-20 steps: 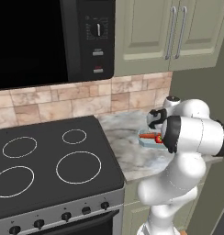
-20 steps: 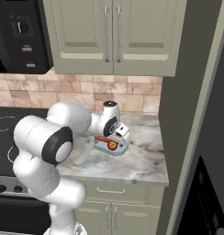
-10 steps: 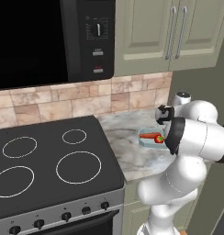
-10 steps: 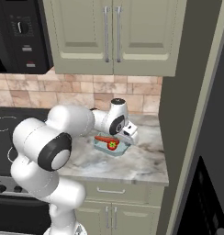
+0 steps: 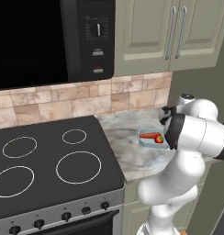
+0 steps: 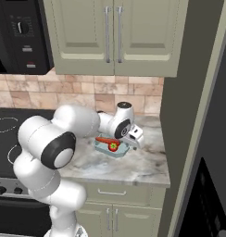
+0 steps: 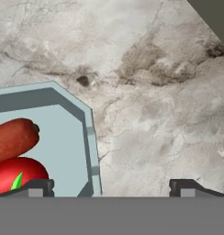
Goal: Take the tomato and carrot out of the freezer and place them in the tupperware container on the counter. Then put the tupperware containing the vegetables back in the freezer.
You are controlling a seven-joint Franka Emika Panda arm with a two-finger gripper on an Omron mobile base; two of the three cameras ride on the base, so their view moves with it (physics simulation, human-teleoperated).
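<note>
Swung toward the freezer side over the past second, uncovering one tray that was half hidden behind the wrist: one white arm (image 5: 192, 137), elbow now bent over the desk's front edge.

Rising at the right of the scene, one tall dark grey freezer (image 6: 189, 115), its side wall meeting the end of the desk. Overhead, two sage green cupboard doors (image 6: 110, 32) with two silver bar handles. On the left, one black stovetop (image 5: 45, 160) marked with four white rings, beneath one black microwave (image 5: 49, 41).

Between stovetop and freezer, one veined marble desk (image 6: 133, 164). Resting on it, one pale blue tupperware container (image 5: 148, 140), lidless, corners cut off, standing just beside the robot's forearm. Lying inside it, touching each other, one carrot (image 5: 150, 135) and one tomato (image 5: 159, 139), green top showing.

Poised low over the container's rim, one gripper (image 7: 109, 186), released and spread wide, grasping nothing; two dark fingertips (image 7: 38, 186) visible in the hand view, one above the tray next to the tomato, the other above bare marble outside the rim.
</note>
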